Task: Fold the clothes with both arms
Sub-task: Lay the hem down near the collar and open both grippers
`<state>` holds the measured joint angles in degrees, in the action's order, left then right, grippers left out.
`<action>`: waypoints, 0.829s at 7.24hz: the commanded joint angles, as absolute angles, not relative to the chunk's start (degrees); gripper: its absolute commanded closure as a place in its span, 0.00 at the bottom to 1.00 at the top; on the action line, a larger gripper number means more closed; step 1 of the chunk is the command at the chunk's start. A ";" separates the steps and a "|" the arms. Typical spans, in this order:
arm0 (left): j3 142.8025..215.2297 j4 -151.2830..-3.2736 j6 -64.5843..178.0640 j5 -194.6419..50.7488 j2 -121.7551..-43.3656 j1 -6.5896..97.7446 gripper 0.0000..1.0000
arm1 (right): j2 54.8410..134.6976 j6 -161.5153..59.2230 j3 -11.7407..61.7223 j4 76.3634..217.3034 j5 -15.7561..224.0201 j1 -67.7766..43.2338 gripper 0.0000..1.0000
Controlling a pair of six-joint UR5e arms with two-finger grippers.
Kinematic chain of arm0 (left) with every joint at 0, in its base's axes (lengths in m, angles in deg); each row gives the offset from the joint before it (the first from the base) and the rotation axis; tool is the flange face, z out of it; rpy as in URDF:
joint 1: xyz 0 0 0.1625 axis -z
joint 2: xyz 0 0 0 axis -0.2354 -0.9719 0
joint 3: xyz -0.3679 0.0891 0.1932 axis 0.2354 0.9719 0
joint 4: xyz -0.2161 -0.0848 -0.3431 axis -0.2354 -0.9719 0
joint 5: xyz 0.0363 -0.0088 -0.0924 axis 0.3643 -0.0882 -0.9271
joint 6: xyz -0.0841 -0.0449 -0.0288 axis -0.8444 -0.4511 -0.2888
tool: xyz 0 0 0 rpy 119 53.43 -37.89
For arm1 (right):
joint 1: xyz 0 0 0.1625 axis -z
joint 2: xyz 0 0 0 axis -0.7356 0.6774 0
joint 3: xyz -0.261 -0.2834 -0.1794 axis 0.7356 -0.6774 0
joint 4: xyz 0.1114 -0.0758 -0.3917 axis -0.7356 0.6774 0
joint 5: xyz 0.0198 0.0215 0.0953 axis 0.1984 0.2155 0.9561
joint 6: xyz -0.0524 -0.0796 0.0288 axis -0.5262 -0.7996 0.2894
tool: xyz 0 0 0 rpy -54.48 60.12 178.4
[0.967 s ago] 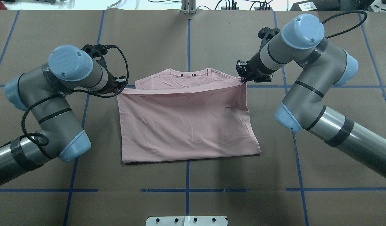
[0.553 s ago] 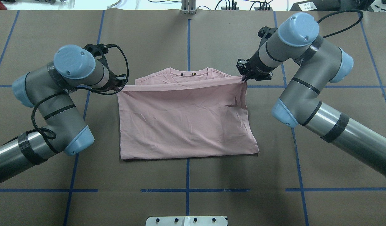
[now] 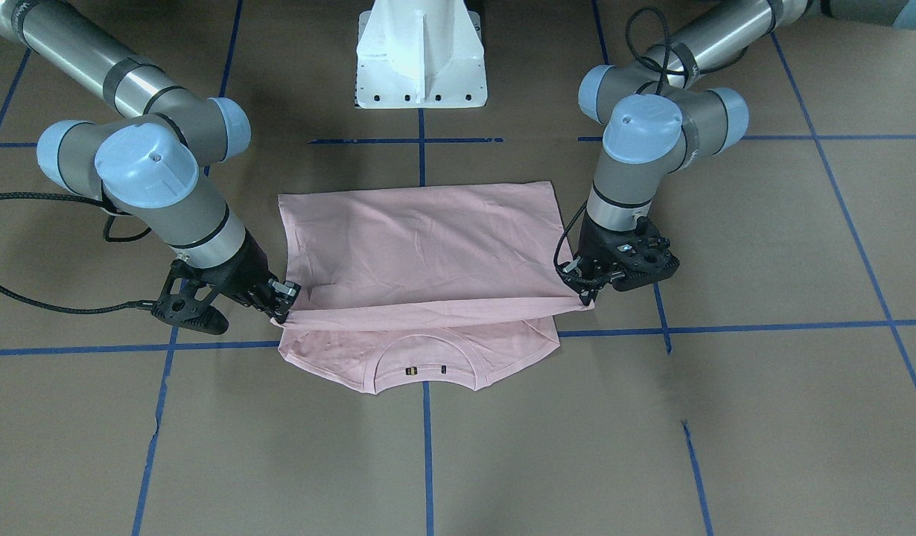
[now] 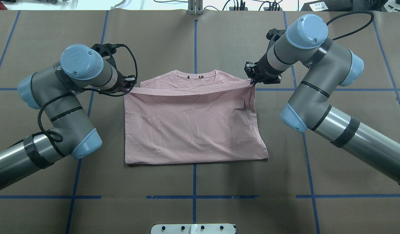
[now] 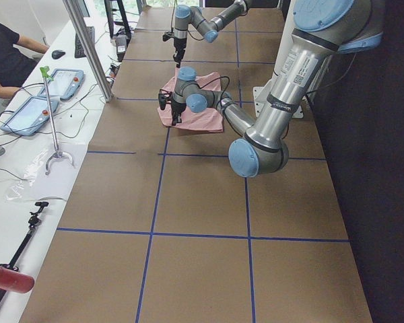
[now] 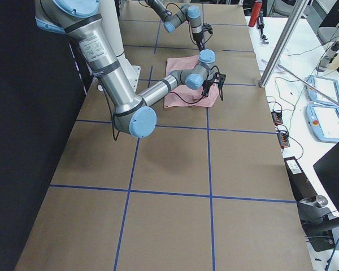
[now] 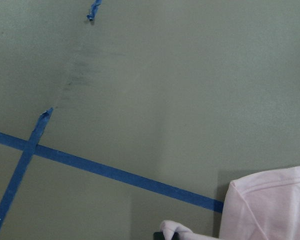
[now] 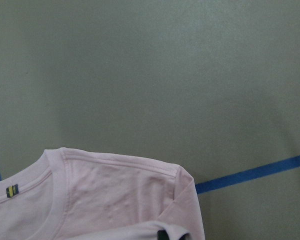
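Evidently mid-fold: left jaws and right jaws each clamp a corner of the T-shirt (image 4: 193,130), hem taut between them; next they should lower and release.

Most of the T-shirt (image 4: 193,130)'s lower layer is hidden under the layer folded over it; only a collar strip shows past the raised hem. The collar label (image 3: 426,369) there is too small to read. At one hem corner the left gripper (image 3: 581,289)'s fingertips sit behind its own wrist in the overhead view. At the other, the right gripper (image 3: 283,298)'s wrist view cuts it to a dark sliver. Side views show both too small to judge.
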<state>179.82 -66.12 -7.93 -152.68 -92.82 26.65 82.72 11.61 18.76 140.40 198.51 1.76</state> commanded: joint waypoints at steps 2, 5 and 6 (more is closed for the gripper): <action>179.89 -66.20 -7.98 -152.72 -93.20 26.37 1.00 | 82.88 11.54 18.74 140.40 198.44 2.54 0.98; 180.33 -66.12 -9.37 -152.63 -93.38 26.29 0.00 | 83.06 11.63 18.74 140.49 198.09 2.89 0.00; 180.24 -66.20 -10.52 -152.63 -93.38 26.28 0.00 | 83.23 11.54 18.74 140.49 198.18 2.89 0.00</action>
<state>180.25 -66.18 -9.17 -152.64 -93.35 26.32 83.11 11.58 18.75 140.45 198.20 2.83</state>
